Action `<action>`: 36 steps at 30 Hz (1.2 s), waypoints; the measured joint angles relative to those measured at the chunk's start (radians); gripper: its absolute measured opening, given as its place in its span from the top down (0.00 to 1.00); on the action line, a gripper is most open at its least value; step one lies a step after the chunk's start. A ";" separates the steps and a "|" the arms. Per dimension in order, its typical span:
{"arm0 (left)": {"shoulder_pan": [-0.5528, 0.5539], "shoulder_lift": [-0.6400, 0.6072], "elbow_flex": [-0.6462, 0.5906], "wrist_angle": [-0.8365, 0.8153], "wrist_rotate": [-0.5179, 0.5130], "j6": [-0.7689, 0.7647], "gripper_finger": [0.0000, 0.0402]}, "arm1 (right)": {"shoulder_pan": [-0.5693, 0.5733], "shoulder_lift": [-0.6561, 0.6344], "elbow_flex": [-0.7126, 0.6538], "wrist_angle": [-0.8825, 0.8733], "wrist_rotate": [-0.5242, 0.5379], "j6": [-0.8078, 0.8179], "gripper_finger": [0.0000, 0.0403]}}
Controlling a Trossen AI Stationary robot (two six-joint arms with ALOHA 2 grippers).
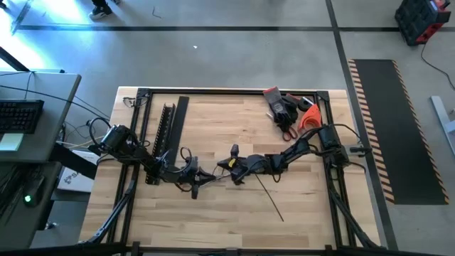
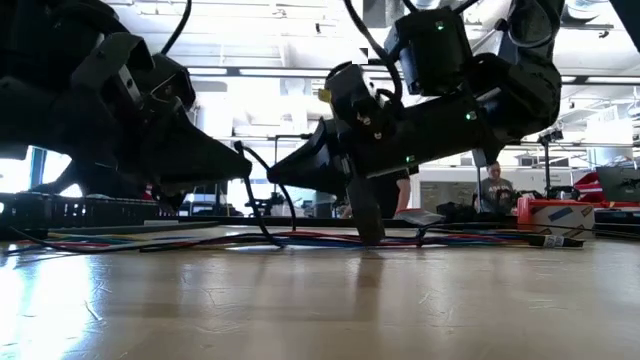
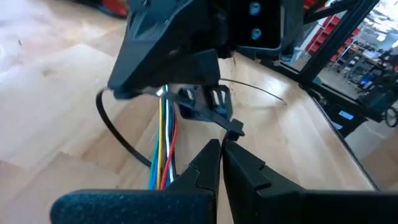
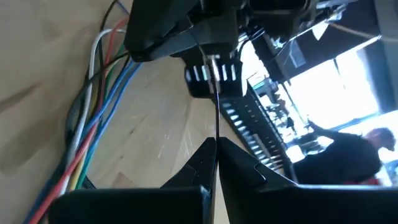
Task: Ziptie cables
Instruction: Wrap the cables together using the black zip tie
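From my station, the left gripper sits pressed shut on the black zip tie's head end, whose strap loops round the bundle of thin coloured cables lying lengthwise along the wooden table. Just across, the right gripper pinches the tie's thin tail, so I judge tightening means pulling apart.

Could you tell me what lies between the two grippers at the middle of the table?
In the high view, the cables run across the bare wood between the left gripper and the right gripper; the left wrist view shows a black zip tie looped around them.
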 joint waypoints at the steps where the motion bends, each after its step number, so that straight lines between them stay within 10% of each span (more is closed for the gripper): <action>1: 0.006 0.000 0.000 -0.003 0.012 -0.019 1.00 | 0.003 0.000 0.000 0.003 0.003 -0.025 1.00; 36: 0.165 0.000 0.056 -0.088 0.401 -0.214 1.00 | 0.071 0.000 0.036 0.012 -0.039 -0.611 1.00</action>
